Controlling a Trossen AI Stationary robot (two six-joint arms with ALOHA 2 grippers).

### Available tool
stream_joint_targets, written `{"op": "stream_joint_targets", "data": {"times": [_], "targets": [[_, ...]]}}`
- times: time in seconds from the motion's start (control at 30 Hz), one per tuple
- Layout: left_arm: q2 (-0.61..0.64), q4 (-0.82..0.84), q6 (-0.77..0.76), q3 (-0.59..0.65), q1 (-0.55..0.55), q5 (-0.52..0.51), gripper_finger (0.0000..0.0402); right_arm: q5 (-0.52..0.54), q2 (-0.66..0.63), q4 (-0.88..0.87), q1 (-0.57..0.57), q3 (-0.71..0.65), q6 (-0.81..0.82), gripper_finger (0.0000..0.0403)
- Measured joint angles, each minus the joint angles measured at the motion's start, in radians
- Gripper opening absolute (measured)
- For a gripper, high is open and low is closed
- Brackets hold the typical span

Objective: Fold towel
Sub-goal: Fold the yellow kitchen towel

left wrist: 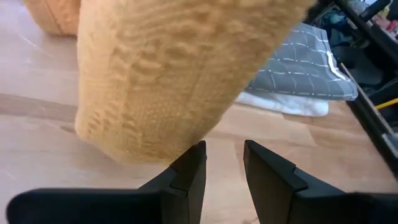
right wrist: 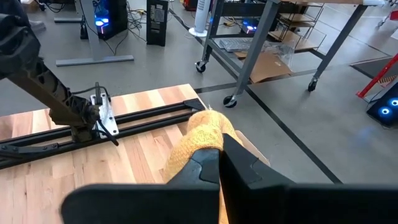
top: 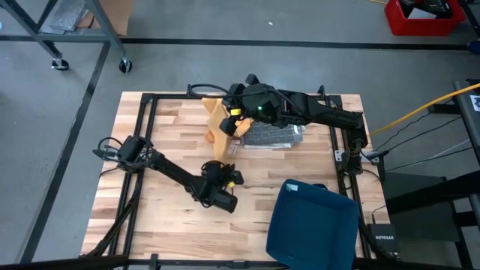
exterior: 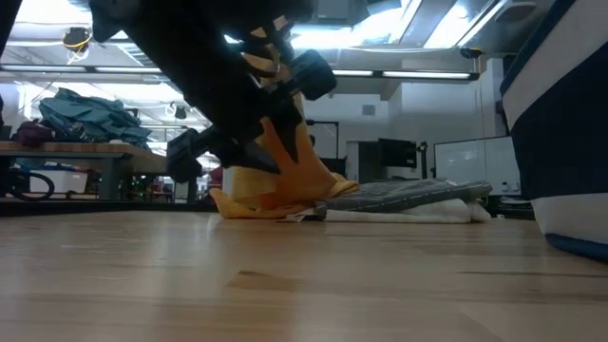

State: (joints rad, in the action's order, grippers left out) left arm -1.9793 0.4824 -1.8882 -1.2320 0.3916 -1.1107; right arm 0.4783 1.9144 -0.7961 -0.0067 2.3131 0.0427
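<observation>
An orange-yellow towel [top: 218, 124] hangs at the table's far middle from my right gripper [right wrist: 219, 155], which is shut on its top. The towel's lower end [exterior: 249, 203] rests on the wood. My left gripper [left wrist: 224, 163] stands open just in front of the towel's hanging lower part [left wrist: 168, 93], on its near side and low over the table. Nothing is between its fingers. In the high view the left gripper [top: 223, 168] lies near the table's middle. My right gripper pinches the towel's top end [right wrist: 202, 134] between its two shut fingers. They reach in from the table's right side, slanting a little down. The towel hangs below them in loose folds, its lower end [exterior: 249, 203] on the table.
A folded grey patterned towel [top: 275, 135] lies on a white one just right of the hanging towel. A dark blue bin [top: 311, 225] stands at the near right corner. Black frame rails [top: 146, 112] run along the table's edges. Bare wood lies to the near left.
</observation>
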Motion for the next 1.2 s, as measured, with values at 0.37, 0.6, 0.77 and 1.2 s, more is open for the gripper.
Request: {"op": "stream_joint_targets", "data": {"times": [0.37,0.6,0.77,1.2], "targets": [[0.000,0.094,0.043,0.000,0.078,-0.099,0.0100,0.000,0.000,0.001,0.000,0.000,-0.022,0.0001],[0.000,0.114,0.194,0.000,0.075,-0.128,0.0080,0.000,0.000,0.001,0.000,0.000,-0.022,0.0001],[0.000,0.134,0.303,0.000,0.070,-0.130,0.0054,0.000,0.000,0.001,0.000,0.000,-0.023,0.0001],[0.000,0.345,0.302,0.000,0.058,0.280,0.0026,0.000,0.002,0.002,0.000,0.000,-0.023,0.0001]]}}
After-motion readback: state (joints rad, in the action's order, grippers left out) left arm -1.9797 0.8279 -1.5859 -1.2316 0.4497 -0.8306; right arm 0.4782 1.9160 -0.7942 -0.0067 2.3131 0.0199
